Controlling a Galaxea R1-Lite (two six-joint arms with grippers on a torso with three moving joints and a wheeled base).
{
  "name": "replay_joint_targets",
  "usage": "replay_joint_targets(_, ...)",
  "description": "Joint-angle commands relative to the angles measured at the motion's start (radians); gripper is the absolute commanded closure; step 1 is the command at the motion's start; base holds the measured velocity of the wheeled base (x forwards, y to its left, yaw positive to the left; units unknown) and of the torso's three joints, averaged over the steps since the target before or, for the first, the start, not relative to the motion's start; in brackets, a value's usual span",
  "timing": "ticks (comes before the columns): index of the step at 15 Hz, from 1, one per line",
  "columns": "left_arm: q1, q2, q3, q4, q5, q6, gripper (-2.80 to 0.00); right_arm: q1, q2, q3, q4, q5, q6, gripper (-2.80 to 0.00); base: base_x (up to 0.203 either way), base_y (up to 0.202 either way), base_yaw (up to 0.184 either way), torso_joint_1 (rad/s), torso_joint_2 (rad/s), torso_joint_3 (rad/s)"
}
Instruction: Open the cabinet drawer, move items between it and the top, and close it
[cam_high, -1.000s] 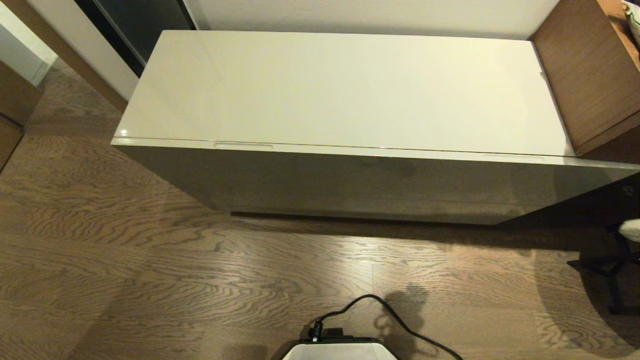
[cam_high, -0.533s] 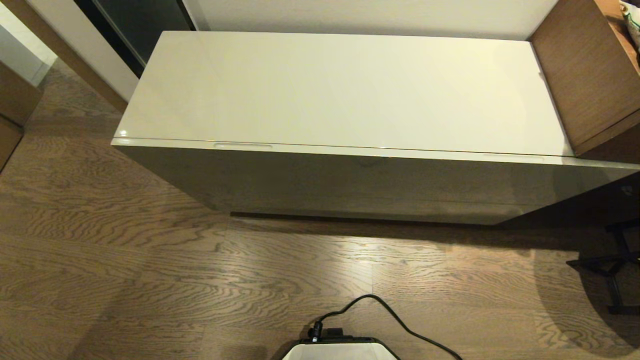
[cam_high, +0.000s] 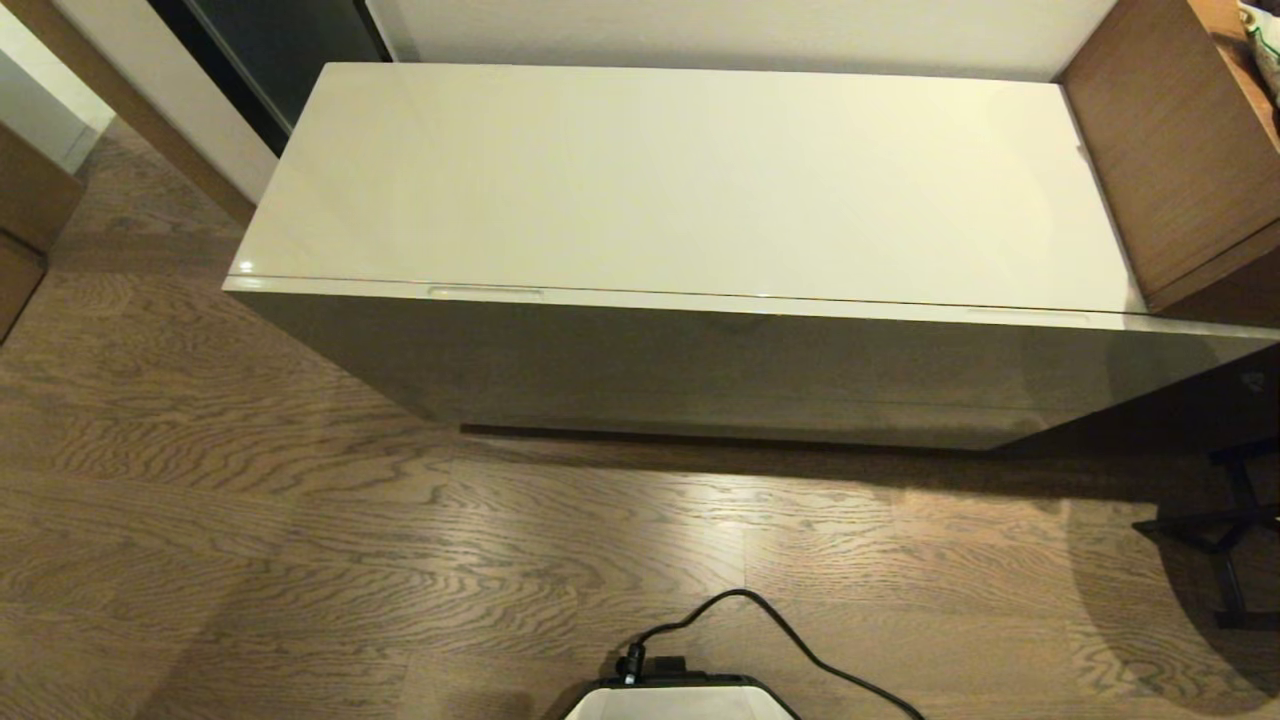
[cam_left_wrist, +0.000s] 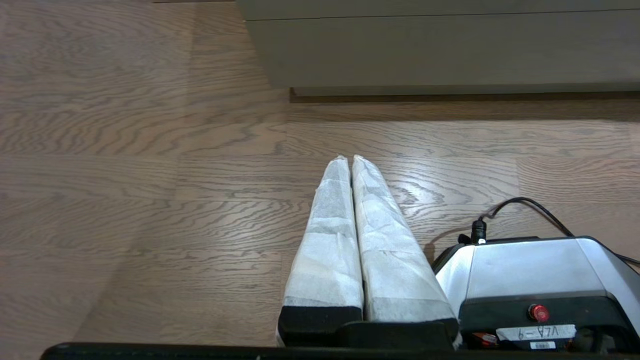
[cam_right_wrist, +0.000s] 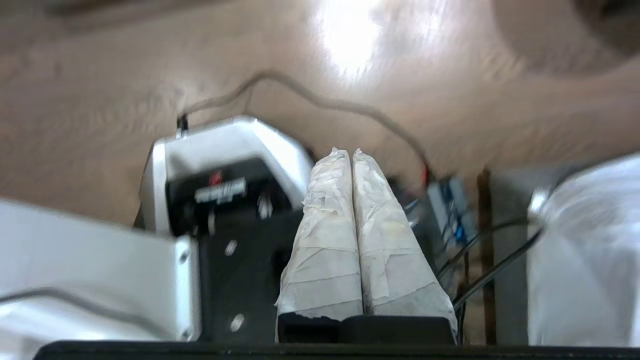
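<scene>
Cabinet drawer (cam_high: 700, 365) closed flush under the top (cam_high: 680, 180), ahead of my left gripper (cam_left_wrist: 348, 159) across wooden floor (cam_left_wrist: 150, 175). I see its wrapped fingers pressed together, holding nothing. Right gripper (cam_right_wrist: 348, 152), likewise closed and empty, hangs over the robot base (cam_right_wrist: 220, 150) and its cable (cam_right_wrist: 310, 97).

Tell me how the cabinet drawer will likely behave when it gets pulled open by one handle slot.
The cabinet drawer spans the whole cabinet, so a pull at the left slot alone may skew or bind it. Its glossy front looks slippery; only the shallow slots offer purchase. Being wide, it probably feels heavy, though its contents are hidden. Both taped claws, left and right, are shut.
</scene>
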Motion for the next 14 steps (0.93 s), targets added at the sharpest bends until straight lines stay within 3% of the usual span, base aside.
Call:
replay_joint_targets(1, 0.001, 0.001, 0.000, 0.000, 0.000, 0.001, 0.00, 0.100, -0.025, 0.030, -0.011, -0.052, 0.032, 0.00, 0.000, 0.000, 0.000, 0.000, 0.00, 0.000)
replay_joint_targets(2, 0.001, 0.001, 0.000, 0.000, 0.000, 0.001, 0.00, 0.093, -0.068, 0.069, -0.033, -0.054, 0.028, 0.00, 0.000, 0.000, 0.000, 0.000, 0.00, 0.000)
replay_joint_targets(4, 0.000, 0.001, 0.000, 0.000, 0.000, 0.001, 0.00, 0.076, -0.180, 0.211, -0.227, -0.045, -0.016, 0.00, 0.000, 0.000, 0.000, 0.000, 0.00, 0.000)
replay_joint_targets(8, 0.001, 0.001, 0.000, 0.000, 0.000, 0.001, 0.00, 0.069, -0.247, 0.610, -0.993, -0.048, -0.077, 0.00, 0.000, 0.000, 0.000, 0.000, 0.00, 0.000)
replay_joint_targets(11, 0.000, 0.001, 0.000, 0.000, 0.000, 0.001, 0.00, 0.067, -0.255, 0.958, -1.408, -0.022, -0.109, 0.00, 0.000, 0.000, 0.000, 0.000, 0.00, 0.000)
replay_joint_targets(13, 0.001, 0.001, 0.000, 0.000, 0.000, 0.001, 0.00, 0.067, -0.258, 1.111, -1.537, 0.016, -0.157, 0.00, 0.000, 0.000, 0.000, 0.000, 0.00, 0.000)
replay_joint_targets(14, 0.000, 0.001, 0.000, 0.000, 0.000, 0.001, 0.00, 0.067, -0.259, 1.138, -1.518, 0.024, -0.169, 0.00, 0.000, 0.000, 0.000, 0.000, 0.00, 0.000)
